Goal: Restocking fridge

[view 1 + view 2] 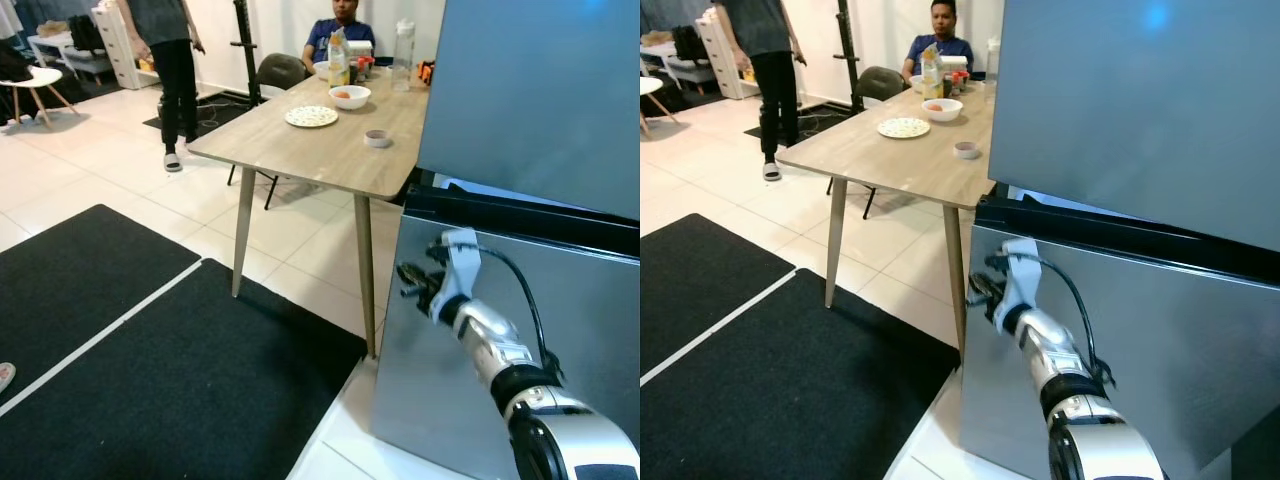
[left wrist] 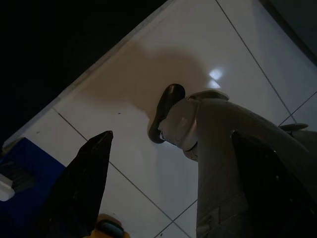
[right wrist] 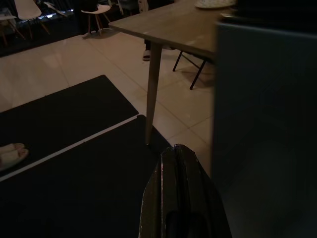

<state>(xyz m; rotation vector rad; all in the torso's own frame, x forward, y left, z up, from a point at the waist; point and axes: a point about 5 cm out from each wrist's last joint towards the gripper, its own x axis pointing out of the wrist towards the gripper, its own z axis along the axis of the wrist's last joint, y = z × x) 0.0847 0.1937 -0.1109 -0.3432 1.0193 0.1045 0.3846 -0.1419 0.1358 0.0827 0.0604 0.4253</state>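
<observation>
Fridge (image 1: 540,90) doors closed; right hand (image 1: 412,281) at lower door edge, table (image 1: 300,145) beside.

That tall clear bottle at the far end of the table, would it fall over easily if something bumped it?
Probably yes: the clear bottle is tall and narrow, so a knock near its top could tip it. It looks like stiff plastic, likely smooth. How full it is can't be told, so neither can its weight.

The right hand (image 1: 978,287), low centre, reaches the left edge of the tall grey metal fridge (image 1: 1140,150) filling the right; a wooden table (image 1: 890,155) stands upper centre.
</observation>
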